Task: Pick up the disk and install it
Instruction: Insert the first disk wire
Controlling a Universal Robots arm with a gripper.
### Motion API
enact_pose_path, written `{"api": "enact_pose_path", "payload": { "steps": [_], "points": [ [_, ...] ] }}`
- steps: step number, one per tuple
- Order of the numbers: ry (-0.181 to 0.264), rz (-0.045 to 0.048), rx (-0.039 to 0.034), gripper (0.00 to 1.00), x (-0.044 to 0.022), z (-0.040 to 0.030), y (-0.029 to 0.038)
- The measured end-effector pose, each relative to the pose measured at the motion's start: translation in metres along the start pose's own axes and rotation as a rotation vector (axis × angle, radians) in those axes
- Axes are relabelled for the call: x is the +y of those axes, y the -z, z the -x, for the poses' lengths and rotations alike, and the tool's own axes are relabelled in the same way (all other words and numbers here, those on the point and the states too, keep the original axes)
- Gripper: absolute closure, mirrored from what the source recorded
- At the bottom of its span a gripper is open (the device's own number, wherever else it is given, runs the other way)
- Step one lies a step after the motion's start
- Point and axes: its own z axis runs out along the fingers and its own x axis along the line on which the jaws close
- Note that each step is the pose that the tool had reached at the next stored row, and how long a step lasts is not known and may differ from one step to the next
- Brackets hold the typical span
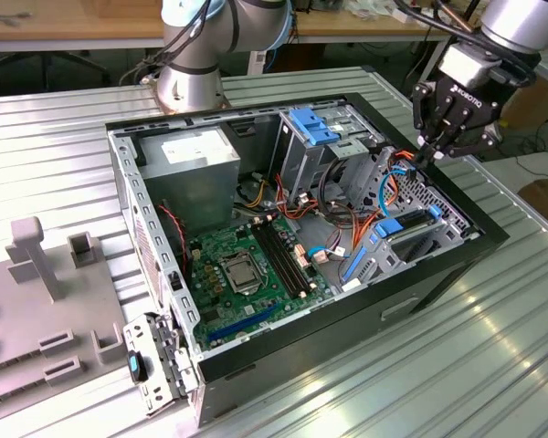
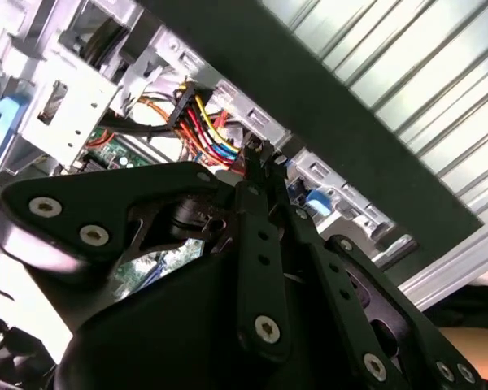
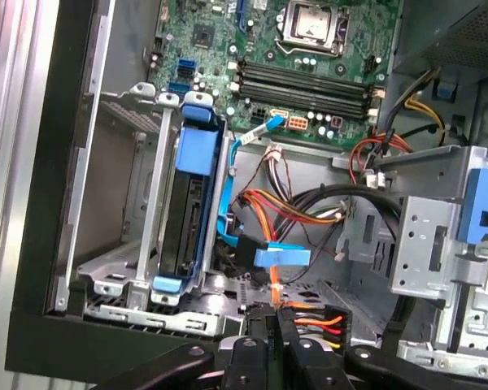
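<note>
The end effector (image 1: 431,157) hangs over the open computer case (image 1: 443,278), at the case's corner on the exterior view's right, just above the wiring. Its two black fingers (image 2: 246,213) are drawn narrow, the tips nearly meeting, and some of the wiring is held between them. In the first wrist view the tips are close to a power connector (image 3: 313,318) with red, yellow and black wires. The disk (image 3: 193,162) is inside the case, standing on its edge in a metal bay by the case's black side wall, its blue carrier frame around the dark body. A blue data plug (image 3: 281,257) lies beside this bay. The green motherboard (image 1: 247,265) fills the middle of the case. The case rests on a ribbed metal tabletop (image 1: 55,155).
</note>
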Motion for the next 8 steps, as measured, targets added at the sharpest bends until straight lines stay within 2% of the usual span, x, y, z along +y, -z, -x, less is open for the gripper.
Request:
{"api": "enact_pose_path", "payload": {
  "steps": [4, 8],
  "points": [
    [-0.008, -0.0001, 0.0002, 0.83, 0.001, -0.0059, -0.0002],
    [-0.043, -0.0006, 0.0005, 0.83, 0.0025, -0.0105, -0.0015]
  ]
}}
